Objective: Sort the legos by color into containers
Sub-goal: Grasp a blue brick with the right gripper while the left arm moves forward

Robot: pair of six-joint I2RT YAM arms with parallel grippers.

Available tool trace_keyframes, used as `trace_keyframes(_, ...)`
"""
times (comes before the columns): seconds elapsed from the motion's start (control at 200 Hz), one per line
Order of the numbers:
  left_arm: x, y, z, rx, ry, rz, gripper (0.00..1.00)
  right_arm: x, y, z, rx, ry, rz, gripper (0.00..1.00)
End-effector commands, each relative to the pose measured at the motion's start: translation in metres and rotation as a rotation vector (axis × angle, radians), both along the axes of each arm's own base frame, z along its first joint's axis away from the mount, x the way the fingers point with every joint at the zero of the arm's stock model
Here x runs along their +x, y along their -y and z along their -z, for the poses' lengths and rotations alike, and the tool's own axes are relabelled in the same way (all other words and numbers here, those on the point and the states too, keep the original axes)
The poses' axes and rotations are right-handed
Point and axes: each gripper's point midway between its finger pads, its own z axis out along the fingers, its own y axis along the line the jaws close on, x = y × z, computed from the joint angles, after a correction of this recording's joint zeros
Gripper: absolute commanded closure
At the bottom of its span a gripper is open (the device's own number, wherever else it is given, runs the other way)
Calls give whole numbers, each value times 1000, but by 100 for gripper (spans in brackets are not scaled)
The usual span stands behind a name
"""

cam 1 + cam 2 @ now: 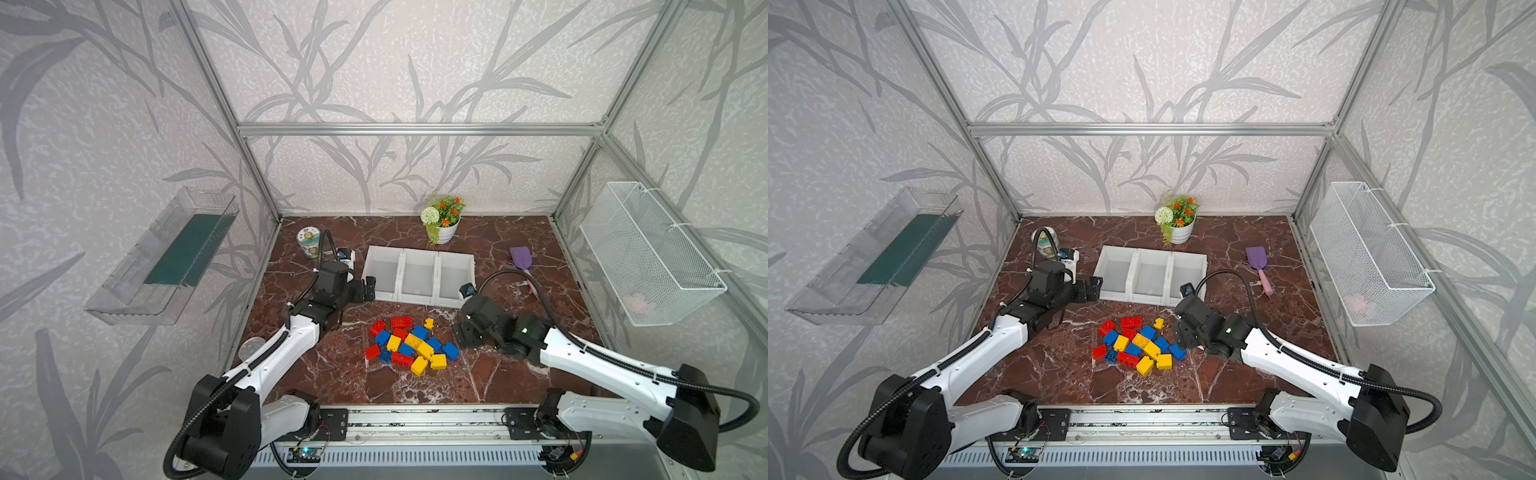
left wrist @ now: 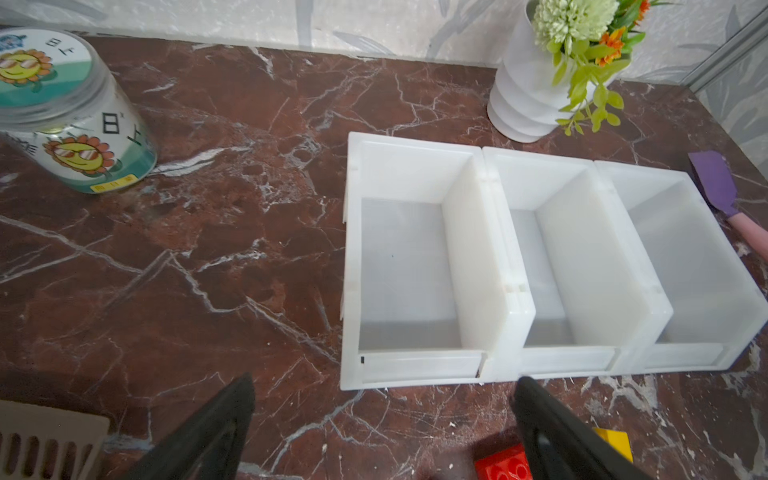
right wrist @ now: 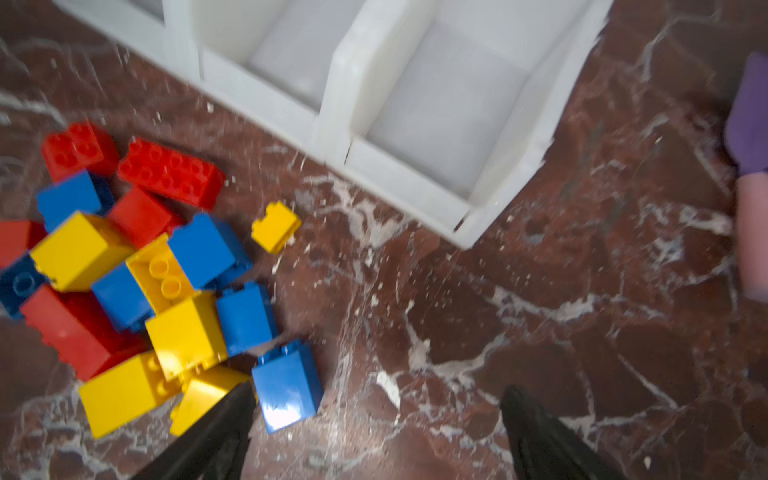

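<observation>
The heap of small red, yellow and blue studded plastic bricks [image 1: 413,343] is found at the middle of the dark red marbled desk [image 1: 332,382]. It lies in front of the row of three joined white plastic open-top bins [image 1: 401,274], all seen empty. The right pincer [image 1: 463,332] is held raised at the side of the heap facing the desk's right edge and is clearly the nearer one. Its fingers are spread wide and nothing is gripped. In the right wrist view a loose blue brick [image 3: 286,382] at the heap's fringe is seen just beside one black fingertip [image 3: 243,395]. It is tipped on its side (nearly as wide as long, so no long axis can be told). A shift down and toward the heap is judged enough to bracket it. The right arm is stretched from the desk's front right corner, wrist bent downward. The left pincer [image 1: 369,291] is held released and empty at the bins' front left corner, pointed away from the heap.
</observation>
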Motion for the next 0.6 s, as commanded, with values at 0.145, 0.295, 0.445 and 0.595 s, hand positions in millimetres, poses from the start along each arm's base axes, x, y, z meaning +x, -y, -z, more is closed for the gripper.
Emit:
trace_keyframes(0.145,-10,6,-6,-8,30,33,1,-40,13,44,-73,-171,87,18)
trace_keyframes(0.295,-10,7,-4,-3,27,35,1,-48,1,53,-58,-184,56,19)
trace_keyframes(0.445,-11,7,-4,-5,29,32,1,-49,-7,60,-53,-206,35,20)
trace_keyframes(0.595,-10,6,-2,-10,25,24,1,-49,-13,70,-71,-225,26,25)
